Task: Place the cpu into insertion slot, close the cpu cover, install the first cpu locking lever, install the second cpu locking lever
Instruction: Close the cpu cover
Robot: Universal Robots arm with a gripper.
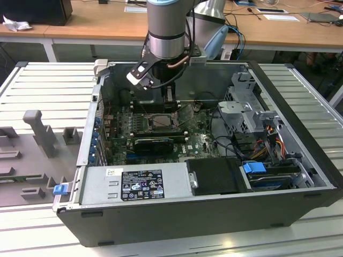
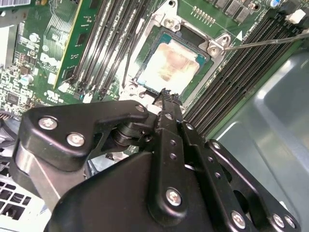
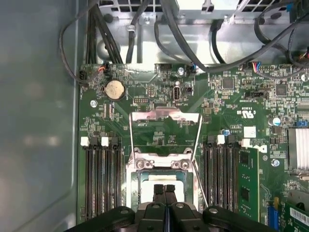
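Observation:
The cpu [image 2: 170,65], a pale beige square chip, lies in the insertion slot [image 2: 215,48] on the green board. In both wrist views my gripper [image 2: 166,95] [image 3: 164,188] hangs just above the chip's near edge, fingers pressed together with nothing between them. The cpu cover [image 3: 164,116], a silver frame, stands swung open on the far side of the slot [image 3: 161,166]. A thin wire lever [image 2: 260,41] juts out from the socket's corner. In the exterior view the arm's wrist [image 1: 166,48] reaches down into the open computer case over the slot [image 1: 161,120].
Black memory slots [image 3: 99,179] flank the socket, with a green memory module [image 3: 247,179] on one side. Cables [image 3: 193,53] run past the board's edge. The grey case wall [image 2: 270,111] is close by. A power supply [image 1: 136,182], a drive cage [image 1: 252,107] and a black expansion card [image 1: 155,143] fill the case.

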